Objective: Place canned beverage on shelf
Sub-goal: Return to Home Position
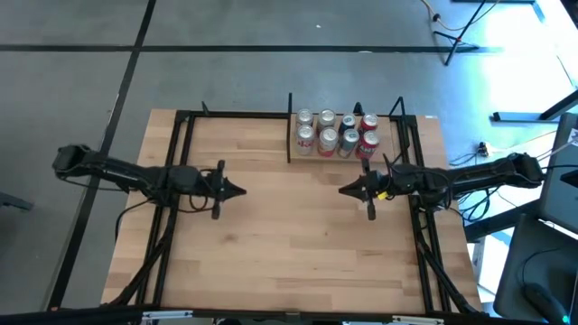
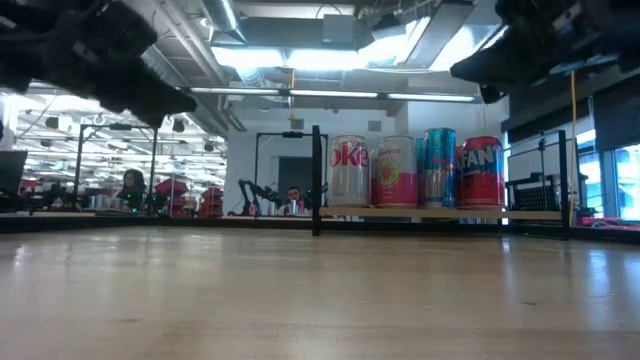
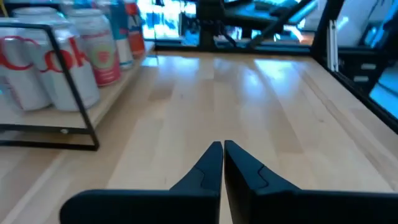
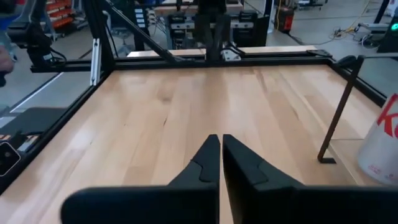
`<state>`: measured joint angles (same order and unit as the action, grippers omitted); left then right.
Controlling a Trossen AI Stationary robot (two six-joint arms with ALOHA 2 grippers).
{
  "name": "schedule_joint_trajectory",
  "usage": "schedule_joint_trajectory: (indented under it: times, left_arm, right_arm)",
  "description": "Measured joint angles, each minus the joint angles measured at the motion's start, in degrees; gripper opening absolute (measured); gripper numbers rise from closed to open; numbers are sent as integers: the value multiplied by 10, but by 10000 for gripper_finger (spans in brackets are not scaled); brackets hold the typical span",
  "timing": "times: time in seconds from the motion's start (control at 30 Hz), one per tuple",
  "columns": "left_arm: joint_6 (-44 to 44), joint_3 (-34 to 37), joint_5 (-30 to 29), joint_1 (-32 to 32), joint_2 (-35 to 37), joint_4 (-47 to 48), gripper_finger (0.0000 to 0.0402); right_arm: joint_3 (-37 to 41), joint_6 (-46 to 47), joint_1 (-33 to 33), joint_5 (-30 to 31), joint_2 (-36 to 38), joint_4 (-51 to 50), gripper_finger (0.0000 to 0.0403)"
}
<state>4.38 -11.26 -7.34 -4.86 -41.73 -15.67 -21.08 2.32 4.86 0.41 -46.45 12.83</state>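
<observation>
Several cans (image 1: pixel 336 133) stand upright in two rows on the shelf (image 1: pixel 397 152), a small light-wood board with thin black uprights at the table's far right; the low view shows the cans (image 2: pixel 418 170) side by side. My left gripper (image 1: pixel 242 190) is shut and empty, above the table's left middle, pointing toward the right. My right gripper (image 1: pixel 343 190) is shut and empty too, just in front of the shelf, pointing toward the left. In the wrist views the left gripper (image 3: pixel 222 149) and the right gripper (image 4: pixel 220 142) have their fingertips together over bare wood.
A black metal frame (image 1: pixel 181 153) runs along the table's left, right and far sides. Bare tabletop (image 1: pixel 289 244) lies between the two grippers and toward the near edge. People sit in the room beyond the table (image 2: pixel 132 186).
</observation>
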Motion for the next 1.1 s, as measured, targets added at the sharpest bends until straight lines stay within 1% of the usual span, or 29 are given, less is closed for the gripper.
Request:
schedule_joint_trajectory:
  times: [0.13, 0.27, 0.4, 0.57, 0.73, 0.8, 0.87, 0.97, 1.1]
  left_arm:
    - [11, 38, -9, 3, 76, -3, 1]
    - [11, 56, -14, 3, 138, 10, 1]
    - [11, 69, -35, 3, 185, 34, 1]
    - [11, 83, -41, 3, 222, 63, 1]
    - [11, 102, -46, 3, 252, 60, 1]
    - [15, 109, -52, 2, 266, 70, 1]
    - [15, 108, -52, 2, 276, 78, 1]
    - [14, 108, -33, 2, 293, 78, 1]
    - [-2, 108, -18, 2, 312, 84, 1]
  right_arm:
    - [39, 8, 0, 0, 42, 8, 2]
    - [83, 31, 0, 5, 112, 10, 2]
    - [126, 37, 0, 16, 189, 1, 2]
    - [154, 35, 0, 18, 284, -36, 1]
    - [171, 35, 0, 61, 360, -87, 1]
    - [177, 35, 0, 66, 387, -101, 1]
    - [186, 35, 0, 62, 410, -108, 1]
    - [196, 35, 0, 50, 442, -125, 1]
    - [199, 34, 0, 46, 454, -127, 1]
